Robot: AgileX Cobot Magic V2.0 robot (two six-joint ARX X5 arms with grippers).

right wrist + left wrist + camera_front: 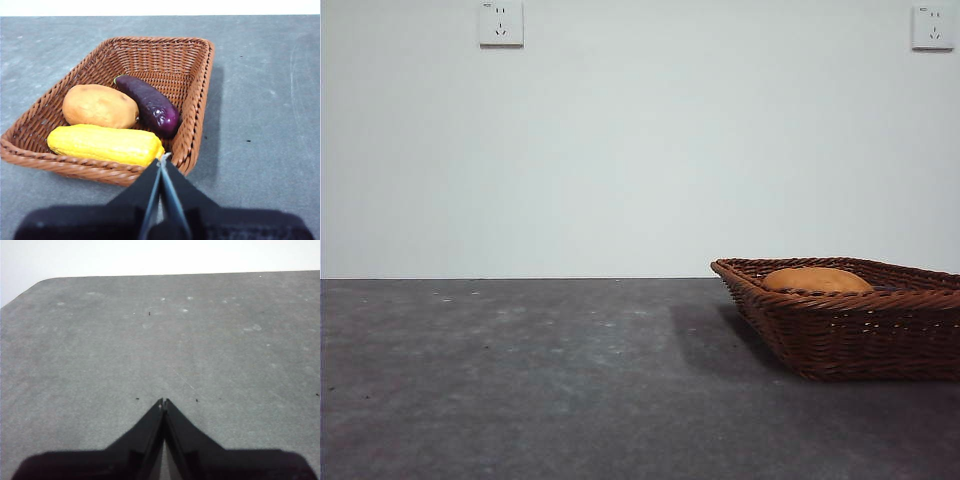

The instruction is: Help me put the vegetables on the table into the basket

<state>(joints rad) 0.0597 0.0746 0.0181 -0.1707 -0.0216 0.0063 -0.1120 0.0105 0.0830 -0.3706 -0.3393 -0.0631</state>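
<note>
corn cob [105,145], potato [100,106] and slick eggplant [150,105] rest mid-frame in my stiff wicker basket [200,100]; both my grippers [162,159] pinched empty.

The left end effector [163,402] is showing two matte black jaws, each tapering from a broad base to a narrow tip. The pair is forming a wedge-shaped outline, with a thin pale seam running between the inner faces. The base is appearing as a wide, flat black block with rounded outer corners.

The right end effector [163,159] is showing the same black, wedge-shaped form. Its inner jaw faces are appearing grey-blue and smooth, narrowing toward the tips. A small light-coloured fleck is sitting at the tip. No cables, screws or markings are showing in either wrist view.
</note>
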